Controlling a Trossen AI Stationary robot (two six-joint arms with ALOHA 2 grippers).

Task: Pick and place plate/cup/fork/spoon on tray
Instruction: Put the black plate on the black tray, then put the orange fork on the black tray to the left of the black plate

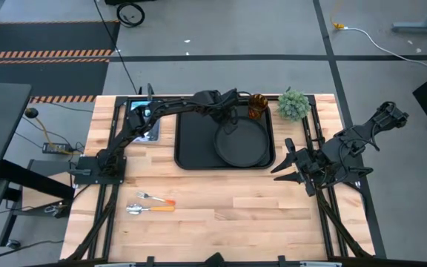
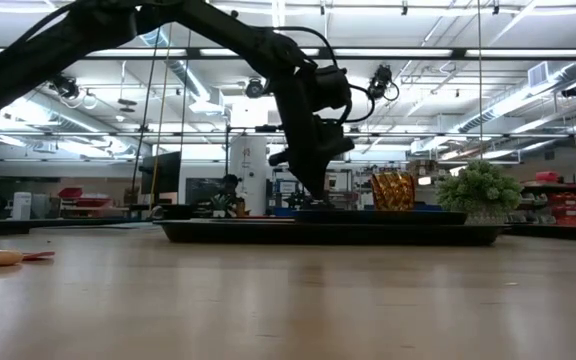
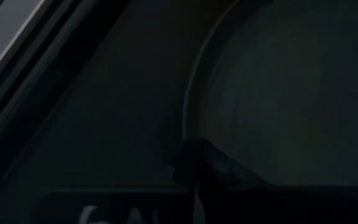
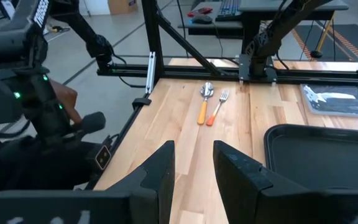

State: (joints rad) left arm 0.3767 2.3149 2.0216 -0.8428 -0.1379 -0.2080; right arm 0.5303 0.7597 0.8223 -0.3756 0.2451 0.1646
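The black tray lies at the middle of the table's far half. The round black plate lies flat on the tray's right part. My left gripper reaches down onto the plate's far rim. The amber cup stands upright at the tray's far right corner; whether it is on the tray or just behind it, I cannot tell. The fork and the spoon lie side by side on the wood near the front left. My right gripper hangs open above the table's right side, holding nothing. My left gripper is shut on the plate's far rim. One dark finger shows right on the rim; the other is hidden. The fingers come slanting down from above. The plate lies flat on the tray.
A green potted plant stands right of the cup, at the far right. A blue-white picture card lies left of the tray under my left arm. Bare wood stretches in front of the tray.
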